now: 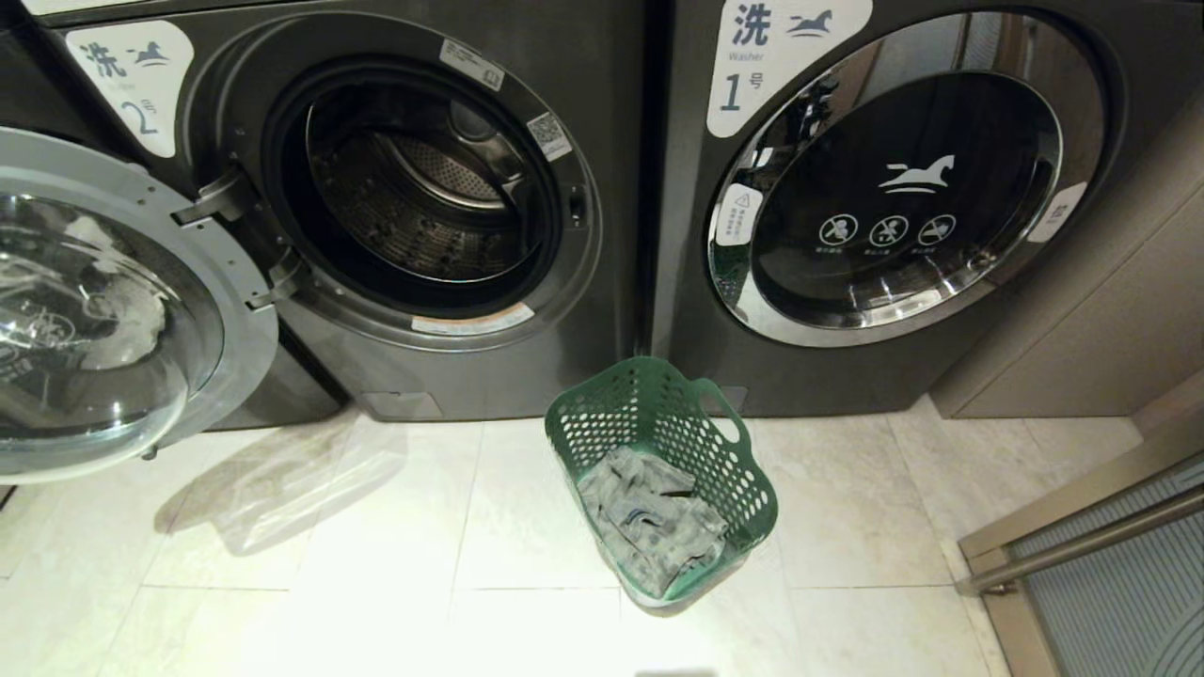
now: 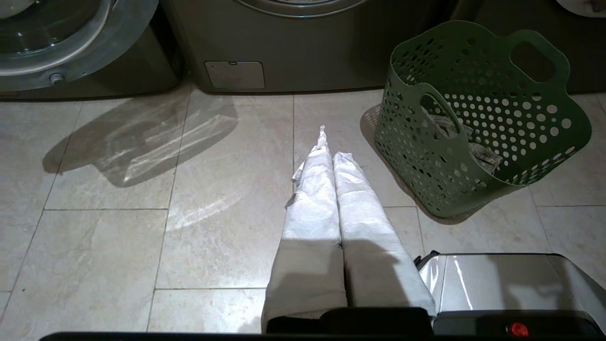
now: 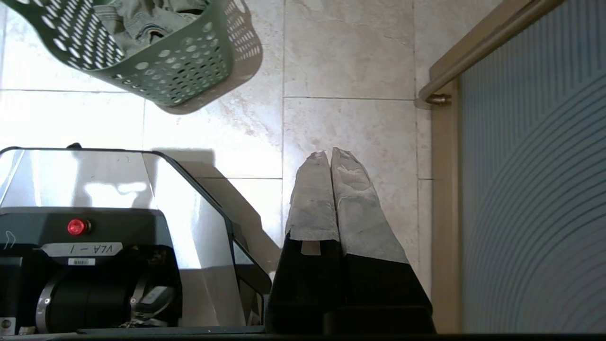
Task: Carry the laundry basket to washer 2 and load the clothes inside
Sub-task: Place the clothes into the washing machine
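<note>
A green perforated laundry basket point(image 1: 743, 484) stands on the tiled floor between the two washers, with grey clothes point(image 1: 649, 522) lying in it. Washer 2 point(image 1: 527, 376) is on the left, its round door point(image 1: 122, 310) swung wide open and its steel drum point(image 1: 414, 202) bare. In the left wrist view the basket point(image 2: 473, 156) is ahead and to one side of my left gripper point(image 2: 331, 154), which is shut on nothing above the floor. My right gripper point(image 3: 330, 154) is also shut and empty, with the basket point(image 3: 170, 71) further off. Neither arm shows in the head view.
Washer 1 point(image 1: 828, 376) on the right has its door point(image 1: 903, 179) shut. A metal rail and glass panel point(image 1: 1091, 545) close off the right side. The open door of washer 2 juts out over the floor at left. My own base point(image 3: 94, 227) sits beside the right gripper.
</note>
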Controlling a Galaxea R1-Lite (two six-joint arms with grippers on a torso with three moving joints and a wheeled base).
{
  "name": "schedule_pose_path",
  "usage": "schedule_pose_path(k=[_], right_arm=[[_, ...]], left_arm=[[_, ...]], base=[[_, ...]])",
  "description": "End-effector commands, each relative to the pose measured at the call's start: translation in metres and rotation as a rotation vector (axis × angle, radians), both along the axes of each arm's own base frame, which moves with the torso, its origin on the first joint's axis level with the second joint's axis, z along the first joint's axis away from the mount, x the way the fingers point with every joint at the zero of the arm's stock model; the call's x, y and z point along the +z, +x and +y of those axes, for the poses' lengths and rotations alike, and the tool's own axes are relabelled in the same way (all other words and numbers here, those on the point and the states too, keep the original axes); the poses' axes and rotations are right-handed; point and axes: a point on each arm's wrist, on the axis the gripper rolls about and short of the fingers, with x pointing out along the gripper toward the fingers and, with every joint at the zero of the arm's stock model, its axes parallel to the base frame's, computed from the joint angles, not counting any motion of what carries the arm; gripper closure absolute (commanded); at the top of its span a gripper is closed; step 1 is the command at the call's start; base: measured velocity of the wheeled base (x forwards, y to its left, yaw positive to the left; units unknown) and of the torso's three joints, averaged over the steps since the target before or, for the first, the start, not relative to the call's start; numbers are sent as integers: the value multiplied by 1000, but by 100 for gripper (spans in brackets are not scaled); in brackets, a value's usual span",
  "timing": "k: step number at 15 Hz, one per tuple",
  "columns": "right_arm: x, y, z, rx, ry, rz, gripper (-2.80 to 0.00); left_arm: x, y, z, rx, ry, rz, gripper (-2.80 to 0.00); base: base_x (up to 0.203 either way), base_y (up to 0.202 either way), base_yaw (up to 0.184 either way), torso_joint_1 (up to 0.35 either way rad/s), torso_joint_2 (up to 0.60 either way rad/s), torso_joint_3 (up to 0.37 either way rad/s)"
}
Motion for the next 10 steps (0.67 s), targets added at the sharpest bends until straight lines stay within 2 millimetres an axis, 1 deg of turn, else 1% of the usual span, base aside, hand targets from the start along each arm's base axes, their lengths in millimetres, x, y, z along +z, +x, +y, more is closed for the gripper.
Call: schedule_pose_path(k=[1, 3, 4, 10], right_arm=[[0, 0, 0, 0, 1, 1, 0], [0, 0, 0, -1, 1, 1, 0], [0, 0, 0, -1, 1, 1, 0], [0, 0, 0, 3, -4, -1, 0]], left_arm=[[0, 0, 0, 0, 0, 0, 0], [0, 0, 0, 0, 0, 0, 0], [0, 0, 0, 0, -1, 0, 0], [0, 0, 0, -1, 5, 0, 0]], base=[[0, 196, -1, 2, 4, 6], [0, 168, -3, 1, 7, 2], [0, 87, 1, 3, 2, 2], [0, 0, 0, 0, 0, 0]])
